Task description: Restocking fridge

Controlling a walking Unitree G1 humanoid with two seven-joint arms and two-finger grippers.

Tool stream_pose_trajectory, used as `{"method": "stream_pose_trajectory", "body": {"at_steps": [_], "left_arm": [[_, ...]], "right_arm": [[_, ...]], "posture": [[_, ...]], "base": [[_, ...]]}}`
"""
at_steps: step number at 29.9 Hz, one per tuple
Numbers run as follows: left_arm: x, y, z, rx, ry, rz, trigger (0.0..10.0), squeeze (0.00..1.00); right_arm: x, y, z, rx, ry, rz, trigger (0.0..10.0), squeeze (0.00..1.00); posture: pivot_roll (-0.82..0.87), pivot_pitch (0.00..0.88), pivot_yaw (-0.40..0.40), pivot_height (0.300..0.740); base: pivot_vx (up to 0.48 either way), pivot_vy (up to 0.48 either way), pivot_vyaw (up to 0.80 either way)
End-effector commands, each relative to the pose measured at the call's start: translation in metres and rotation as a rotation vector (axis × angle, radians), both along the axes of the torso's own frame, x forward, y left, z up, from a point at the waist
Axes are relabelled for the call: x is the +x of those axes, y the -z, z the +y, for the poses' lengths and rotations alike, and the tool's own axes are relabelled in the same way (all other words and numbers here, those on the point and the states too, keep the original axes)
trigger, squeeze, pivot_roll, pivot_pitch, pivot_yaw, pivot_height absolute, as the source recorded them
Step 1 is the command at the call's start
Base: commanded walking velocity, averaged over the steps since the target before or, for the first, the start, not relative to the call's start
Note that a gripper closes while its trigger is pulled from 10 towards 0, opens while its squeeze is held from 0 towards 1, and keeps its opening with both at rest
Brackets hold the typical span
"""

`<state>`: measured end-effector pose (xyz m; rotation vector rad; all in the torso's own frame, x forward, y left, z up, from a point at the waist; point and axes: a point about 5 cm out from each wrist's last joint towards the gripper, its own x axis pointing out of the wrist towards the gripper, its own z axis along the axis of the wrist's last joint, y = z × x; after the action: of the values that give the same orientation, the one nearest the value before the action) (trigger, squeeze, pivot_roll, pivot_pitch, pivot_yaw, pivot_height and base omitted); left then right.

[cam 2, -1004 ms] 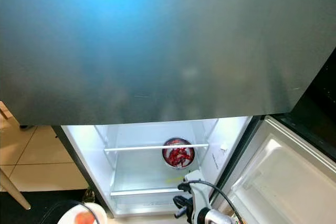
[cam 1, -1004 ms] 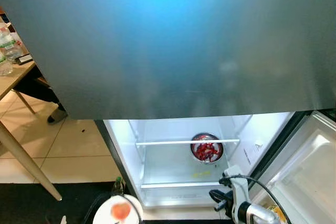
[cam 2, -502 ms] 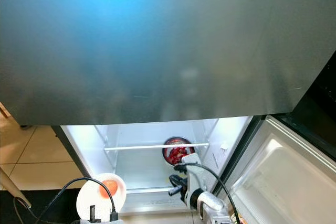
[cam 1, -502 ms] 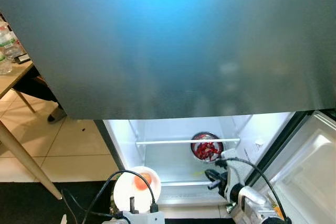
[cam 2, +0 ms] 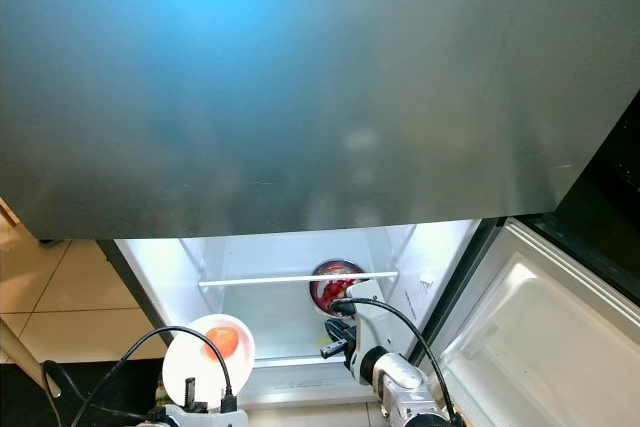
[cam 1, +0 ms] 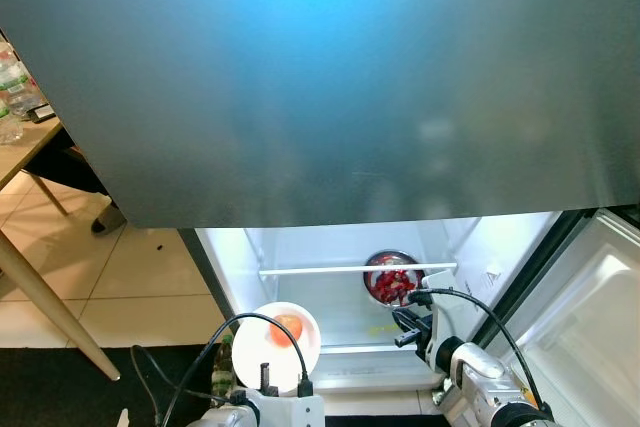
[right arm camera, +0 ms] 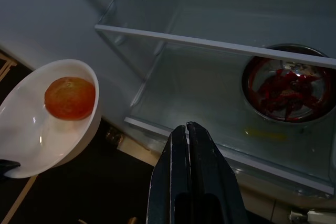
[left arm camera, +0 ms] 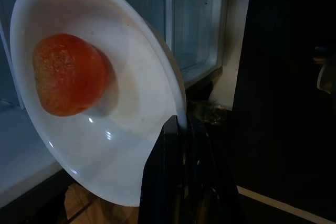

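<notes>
At the fridge's lower opening, low in the head view at about seven o'clock from the lit compartment's centre, a white bowl (cam 1: 284, 346) carrying one orange-red fruit (cam 1: 287, 327) is held up by the left gripper (left arm camera: 181, 145), whose black fingers are pinched tight on the bowl's rim. A second ago the bowl sat lower and further toward eight o'clock, over the dark floor; half a second ago it had risen near the fridge's left wall; now its rim overlaps the front edge of the lower glass shelf (cam 1: 340, 332), so I judge the bowl is on its way in but not yet set down. The right gripper (right arm camera: 191, 135) has come forward as well, from the five o'clock corner up to the shelf front, and its two fingers are pressed together with nothing between them. Just beyond it, at one o'clock, a steel bowl of red pieces (cam 1: 392, 281) sits on the shelf behind a white rail (cam 1: 355, 269). The fridge door (cam 1: 575, 322) hangs open at three o'clock, the grey upper door (cam 1: 320, 77) looms above, and a wooden table (cam 1: 25, 152) stands off at nine o'clock. Space left of the steel bowl looks free for the next placement.
</notes>
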<state>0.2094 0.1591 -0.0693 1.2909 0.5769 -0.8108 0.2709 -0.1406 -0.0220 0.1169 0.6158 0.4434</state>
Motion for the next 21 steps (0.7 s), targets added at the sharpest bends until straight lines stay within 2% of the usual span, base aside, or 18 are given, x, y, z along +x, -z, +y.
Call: {"method": "stream_pose_trajectory", "body": {"at_steps": [1, 6, 20, 21], "left_arm": [[0.002, -0.001, 0.0, -0.002, -0.014, -0.017, 10.0, 0.0], [0.007, -0.004, 0.005, 0.003, -0.043, -0.036, 10.0, 0.0], [0.003, -0.002, 0.016, 0.008, -0.095, -0.024, 10.0, 0.0], [0.005, -0.004, 0.018, 0.008, -0.099, -0.031, 10.0, 0.0]], "right_arm": [[0.002, -0.001, 0.002, 0.006, 0.011, -0.001, 10.0, 0.0], [0.007, -0.005, 0.002, 0.007, 0.033, -0.009, 10.0, 0.0], [0.006, -0.003, -0.003, -0.029, 0.063, 0.01, 10.0, 0.0], [0.006, -0.002, -0.003, -0.031, 0.063, 0.013, 10.0, 0.0]], "posture": [[-0.02, 0.05, 0.026, 0.74], [-0.02, 0.048, 0.028, 0.74], [-0.01, 0.054, 0.026, 0.74], [-0.01, 0.056, 0.027, 0.73]], "base": [[0.0, 0.0, 0.0], [0.0, 0.0, 0.0], [0.0, 0.0, 0.0], [0.0, 0.0, 0.0]]}}
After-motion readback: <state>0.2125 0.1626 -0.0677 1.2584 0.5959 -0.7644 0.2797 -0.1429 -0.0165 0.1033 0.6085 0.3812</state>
